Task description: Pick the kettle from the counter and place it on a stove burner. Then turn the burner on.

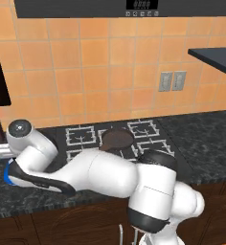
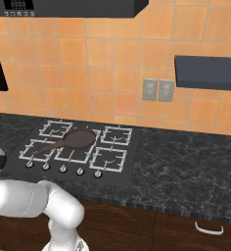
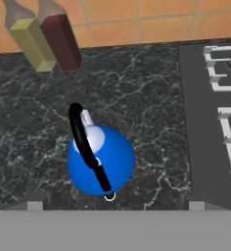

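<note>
The bright-blue kettle [image 3: 102,159] stands upright on the dark marbled counter [image 3: 151,98], its black arched handle [image 3: 85,147] running over the white lid. My gripper [image 3: 115,206] hangs above it, open, with a fingertip far out on each side and nothing between them. In the left base view a sliver of the kettle [image 1: 8,174] peeks out behind my arm at the left edge. The black cooktop [image 3: 205,127] lies to the kettle's right, with pale-grey burner grates [image 3: 225,73]. Burners [image 2: 112,158] and silver knobs [image 2: 62,169] also show in the right base view.
A dark brown frying pan [image 1: 117,139] [image 2: 78,138] sits on the middle burners, handle toward the front left. A yellow bottle [image 3: 32,41] and a dark red bottle [image 3: 61,37] stand against the tiled wall behind the kettle. A dark shelf [image 2: 208,71] juts out at the right.
</note>
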Motion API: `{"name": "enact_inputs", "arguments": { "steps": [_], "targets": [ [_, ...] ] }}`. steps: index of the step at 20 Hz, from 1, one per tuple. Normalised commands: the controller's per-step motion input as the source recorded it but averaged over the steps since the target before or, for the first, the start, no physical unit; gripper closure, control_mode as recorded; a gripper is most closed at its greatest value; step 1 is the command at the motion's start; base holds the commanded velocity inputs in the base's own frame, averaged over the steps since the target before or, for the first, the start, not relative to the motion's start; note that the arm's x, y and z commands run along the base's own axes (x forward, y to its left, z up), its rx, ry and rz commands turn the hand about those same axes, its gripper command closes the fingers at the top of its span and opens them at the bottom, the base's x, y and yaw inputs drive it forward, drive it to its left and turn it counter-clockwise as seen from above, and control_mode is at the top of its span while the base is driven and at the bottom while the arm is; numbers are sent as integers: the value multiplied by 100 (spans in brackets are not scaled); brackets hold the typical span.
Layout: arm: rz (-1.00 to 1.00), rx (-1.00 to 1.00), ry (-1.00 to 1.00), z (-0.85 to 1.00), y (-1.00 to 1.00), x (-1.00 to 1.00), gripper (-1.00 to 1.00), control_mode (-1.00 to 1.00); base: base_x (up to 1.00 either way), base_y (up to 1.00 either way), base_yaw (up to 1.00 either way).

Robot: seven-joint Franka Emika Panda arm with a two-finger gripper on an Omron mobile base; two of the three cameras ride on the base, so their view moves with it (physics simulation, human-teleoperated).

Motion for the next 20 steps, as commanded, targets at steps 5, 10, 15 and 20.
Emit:
{"name": "enact_inputs", "arguments": {
  "steps": [5,10,15,20],
  "targets": [
    [-2,-13,7,-18,23,13,-100,-100,0,0,0],
    [3,-4,5,-34,7,16,-100,-100,0,0,0],
    [6,-2,0,-47,0,23,-100,-100,0,0,0],
    [3,0,0,-48,0,40,-100,-100,0,0,0]
  ]
}}
